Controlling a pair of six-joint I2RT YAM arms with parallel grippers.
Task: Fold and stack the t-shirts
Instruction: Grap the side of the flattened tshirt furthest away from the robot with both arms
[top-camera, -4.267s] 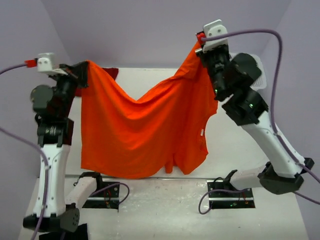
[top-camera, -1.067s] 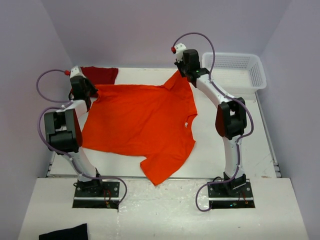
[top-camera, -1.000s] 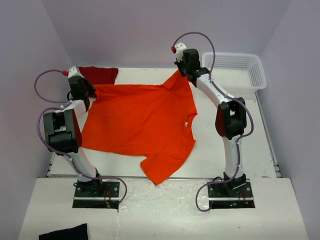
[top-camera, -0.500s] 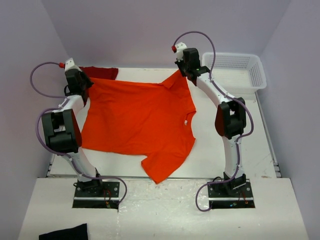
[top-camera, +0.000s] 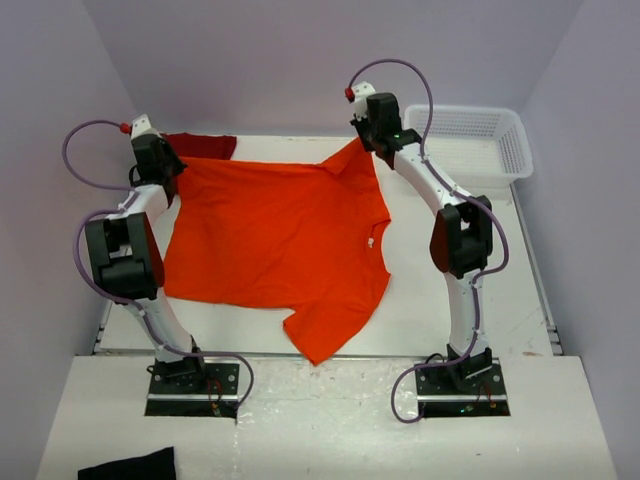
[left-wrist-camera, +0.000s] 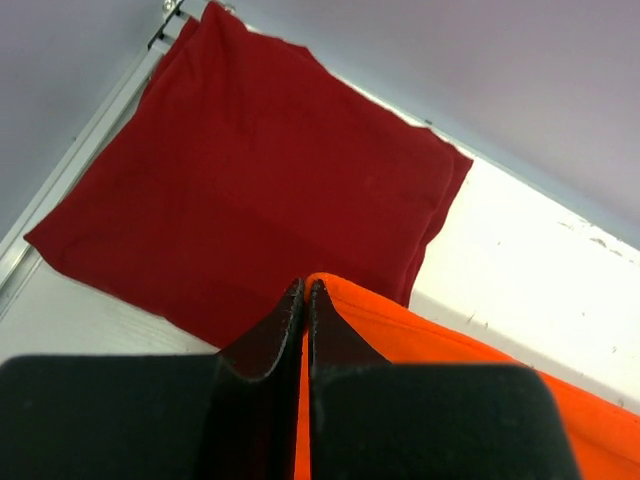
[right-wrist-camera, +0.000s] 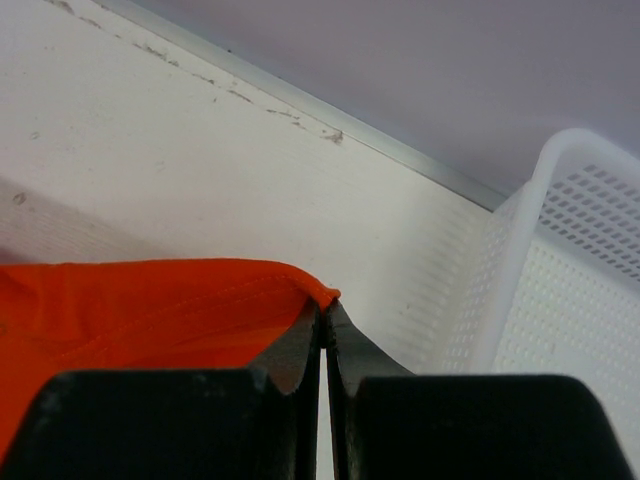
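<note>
The orange t-shirt (top-camera: 275, 235) lies spread over the table, one sleeve hanging past the near edge. My left gripper (top-camera: 168, 165) is shut on its far left corner (left-wrist-camera: 345, 300), my right gripper (top-camera: 366, 138) is shut on its far right corner (right-wrist-camera: 300, 285). Both corners are pulled toward the back of the table. The crimson t-shirt (left-wrist-camera: 250, 190) lies folded at the back left corner, just beyond my left fingertips (left-wrist-camera: 292, 300); in the top view the crimson t-shirt (top-camera: 205, 146) peeks out behind the left arm.
A white mesh basket (top-camera: 470, 140) stands at the back right, close beside my right gripper; its wall (right-wrist-camera: 530, 250) fills the right of the right wrist view. A small black cloth (top-camera: 125, 467) lies on the floor at the near left. The purple walls close the back and sides.
The orange t-shirt went from hanging in the air between both arms to lying flat on the table. In the last second my left gripper drew its corner further back and left.
</note>
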